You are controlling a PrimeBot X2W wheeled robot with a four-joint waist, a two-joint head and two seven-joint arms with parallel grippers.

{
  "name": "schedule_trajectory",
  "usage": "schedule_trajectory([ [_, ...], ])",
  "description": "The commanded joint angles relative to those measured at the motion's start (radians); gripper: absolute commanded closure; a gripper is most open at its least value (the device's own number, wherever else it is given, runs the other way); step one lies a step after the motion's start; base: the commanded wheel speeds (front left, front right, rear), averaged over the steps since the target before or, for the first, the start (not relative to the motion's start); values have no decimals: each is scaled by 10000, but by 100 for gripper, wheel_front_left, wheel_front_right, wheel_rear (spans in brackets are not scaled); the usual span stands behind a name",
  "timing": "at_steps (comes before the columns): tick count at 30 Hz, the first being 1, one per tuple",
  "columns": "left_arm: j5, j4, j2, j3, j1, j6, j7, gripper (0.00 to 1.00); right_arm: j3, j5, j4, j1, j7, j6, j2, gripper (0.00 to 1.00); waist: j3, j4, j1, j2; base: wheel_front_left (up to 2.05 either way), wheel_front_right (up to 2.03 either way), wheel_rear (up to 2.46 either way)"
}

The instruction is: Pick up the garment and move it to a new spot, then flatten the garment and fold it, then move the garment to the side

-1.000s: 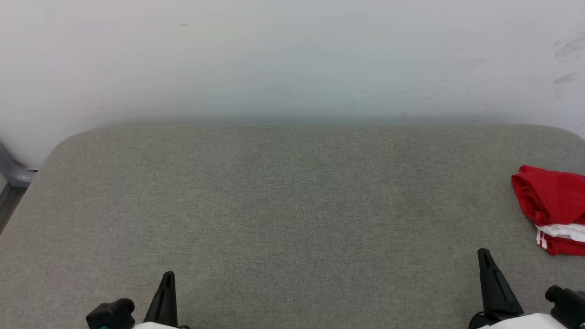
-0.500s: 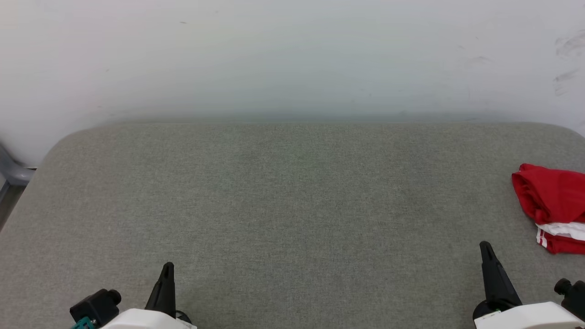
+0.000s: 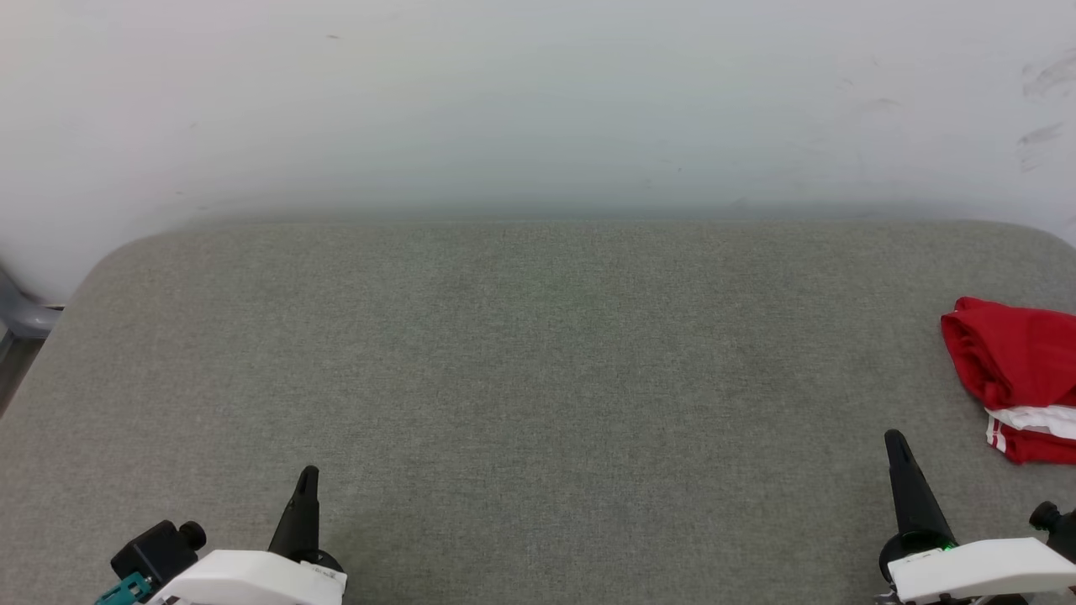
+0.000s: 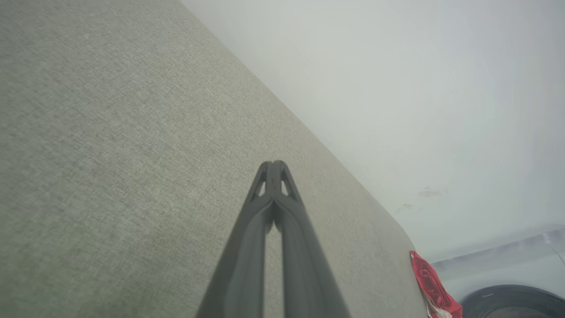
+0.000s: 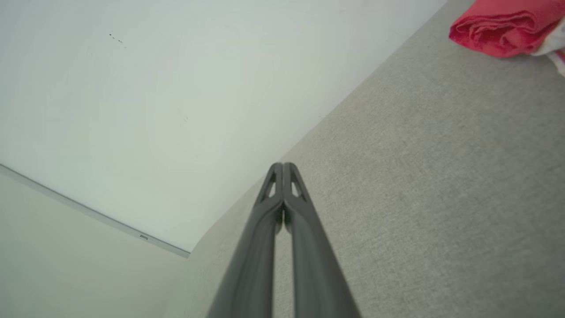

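Note:
The garment [image 3: 1017, 374], red with a white, red-striped sleeve edge, lies bunched at the far right of the grey cushioned surface [image 3: 538, 370], cut off by the frame. It also appears as a red roll [image 5: 503, 26] in the right wrist view and as a red strip [image 4: 432, 287] in the left wrist view. My left gripper [image 3: 308, 475] is shut at the lower left, holding nothing, far from the garment. Down at the lower right, my right gripper [image 3: 894, 440] is shut and empty, a short way left of and nearer than the garment.
A pale wall [image 3: 538, 101] rises behind the surface's rounded far edge. A grey frame part [image 3: 21, 315] shows at the far left past the surface's edge. A dark round rim [image 4: 512, 302] shows beyond the surface's corner in the left wrist view.
Both shut grippers have come further up into the head view, white forearms now showing. The camera has shifted slightly. The garment lies as before.

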Motion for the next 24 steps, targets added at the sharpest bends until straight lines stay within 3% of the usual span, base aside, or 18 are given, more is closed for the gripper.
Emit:
schedule_trajectory([
  [1,-277,-54,20,84,-246,-96,69,100,-32,264,-55,-253,65,-2,-82,100,4,-2,0,0,0,0,0],
  [24,-3010,248,-152,517,-771,-548,720,100,-168,2945,327,-750,723,-3,-74,100,119,-48,0,0,0,0,0],
])
